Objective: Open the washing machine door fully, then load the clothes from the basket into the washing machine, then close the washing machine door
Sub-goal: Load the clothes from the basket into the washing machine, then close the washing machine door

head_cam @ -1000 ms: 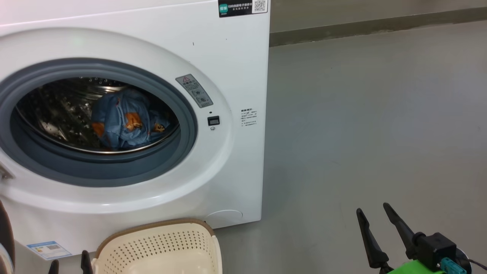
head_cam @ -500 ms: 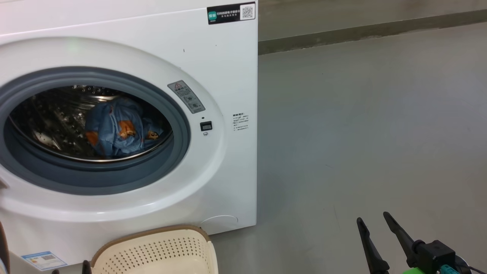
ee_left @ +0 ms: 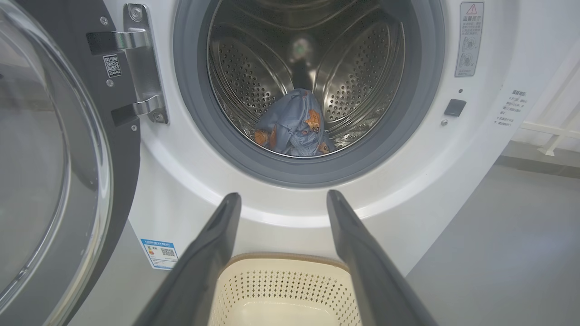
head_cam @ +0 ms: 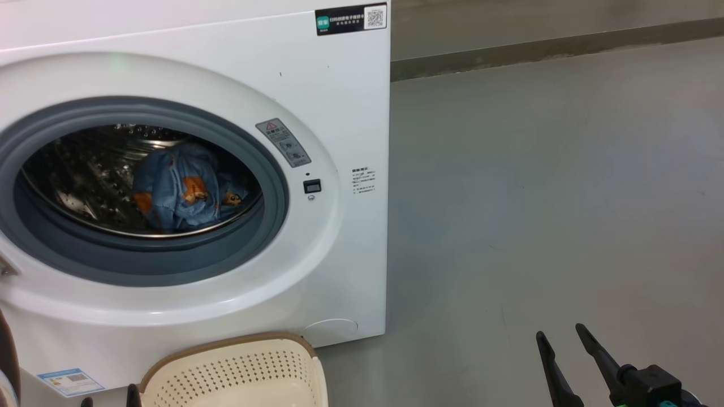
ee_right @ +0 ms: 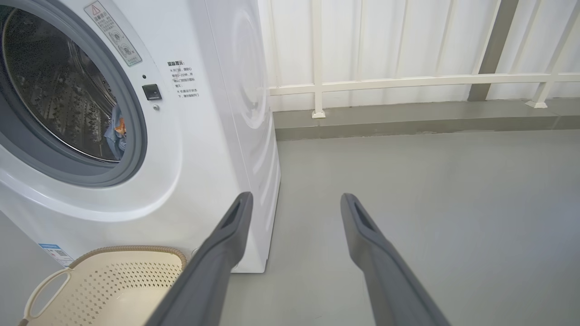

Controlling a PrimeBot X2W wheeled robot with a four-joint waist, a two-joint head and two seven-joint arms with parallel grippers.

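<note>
- Grey floor [head_cam: 537, 198] all around, with a white railing [ee_right: 408, 83] along the far wall.
- On that floor, the washing machine [head_cam: 339, 85]: white, front toward the head camera, grey gasket [head_cam: 276, 186] ringing the mouth.
- Swung wide on its metal hinge [ee_left: 145, 68], the washing machine door [ee_left: 45, 158]: glass dome and black rim at the left of the left wrist view, well clear of the opening.
- Inside the steel drum [ee_left: 362, 68], the clothes [ee_left: 294, 124]: a bunched blue heap with orange-brown bears, lying at the bottom toward the back.
- Just in front of the machine's foot, the basket [ee_right: 113, 280]: cream with a brown rim, pale bottom showing.
- Left hand [ee_left: 283, 195]: released, fingers spread, grasping nothing, held above the basket and aimed at the drum mouth.
- Right hand [ee_right: 295, 196]: likewise released and empty, off past the machine's right corner, over bare floor, apart from machine and basket.
- Blue energy label [ee_left: 158, 253] low on the front, beside the door's lower edge.
</note>
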